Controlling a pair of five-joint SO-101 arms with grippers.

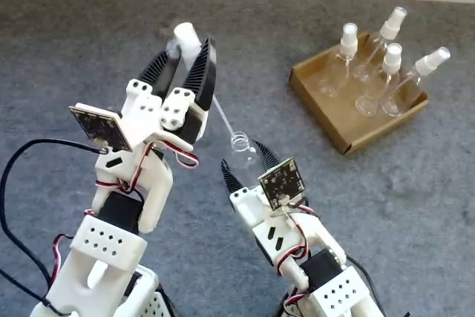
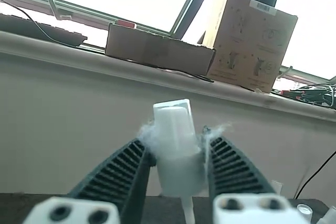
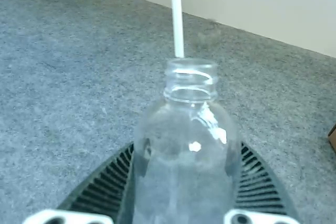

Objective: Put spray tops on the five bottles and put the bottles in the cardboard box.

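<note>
While the fifth bottle stands open-necked near the middle of the table, clenched in my right gripper, my left gripper grasps the spray top nearer the far edge. Its dip tube slants down to the bottle's mouth; whether the tip is inside, I cannot tell. Step in hand: capping. Next move, by my judgement: align, lower, seat the top. Four capped bottles lie in the cardboard box toward the far right corner.

Bare carpet lies open between my right gripper and the box. Four capped bottles crowd the box's far part; its near floor is bare. My left gripper, its top and tube stand over the mouth of the bottle I hold.
</note>
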